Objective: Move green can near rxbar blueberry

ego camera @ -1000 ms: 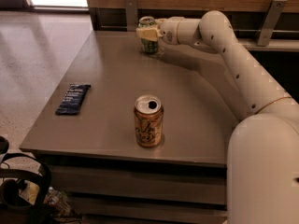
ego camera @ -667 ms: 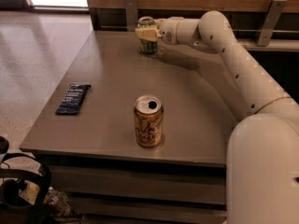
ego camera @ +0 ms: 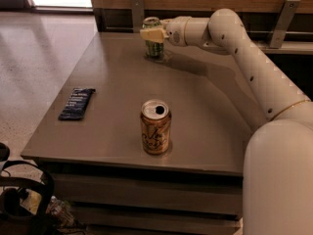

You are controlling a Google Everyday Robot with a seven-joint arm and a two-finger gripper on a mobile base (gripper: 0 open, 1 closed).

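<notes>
The green can (ego camera: pixel 153 48) stands at the far back of the table, its silver top showing above my gripper. My gripper (ego camera: pixel 152 35) reaches in from the right and is shut on the can's upper half, with one cream finger (ego camera: pixel 148 35) across its front. The can's base looks to rest on the table. The rxbar blueberry (ego camera: pixel 77 103), a flat dark navy wrapper, lies near the table's left edge, far from the can and closer to me.
An orange-gold can (ego camera: pixel 155 127) with an open top stands upright near the front middle of the grey table (ego camera: pixel 205 111). A wooden wall with metal brackets (ego camera: pixel 137 13) runs behind the table. My arm (ego camera: pixel 254 67) spans the right side.
</notes>
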